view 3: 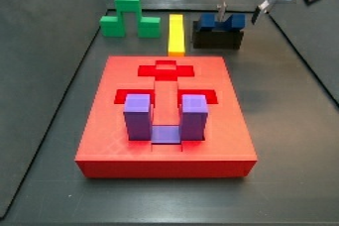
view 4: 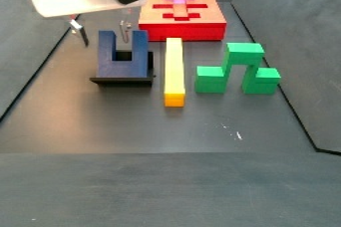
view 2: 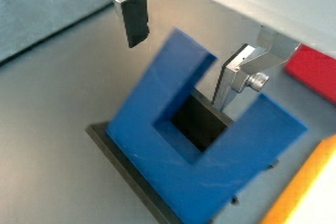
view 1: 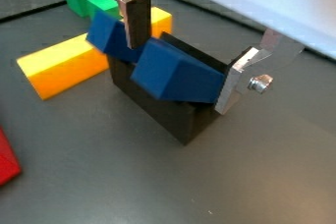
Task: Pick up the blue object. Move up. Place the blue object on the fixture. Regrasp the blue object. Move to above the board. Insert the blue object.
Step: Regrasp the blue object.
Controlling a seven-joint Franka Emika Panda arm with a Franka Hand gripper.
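I have the blue block (view 2: 197, 140) resting on the fixture (view 1: 171, 110), well clear of the red board (view 3: 166, 111). My claw (view 1: 191, 56) hangs spread wide around it, gripping nothing. I judge regrasping comes next: close squarely on it.

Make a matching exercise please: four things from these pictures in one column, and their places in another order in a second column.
1. blue object
2. purple block
3. yellow bar
4. gripper

A. seated in the board
B. lying flat between the fixture and the green block
C. open, fingers around one prong
D. resting on the fixture

Pairs: 1-D, 2-A, 3-B, 4-C
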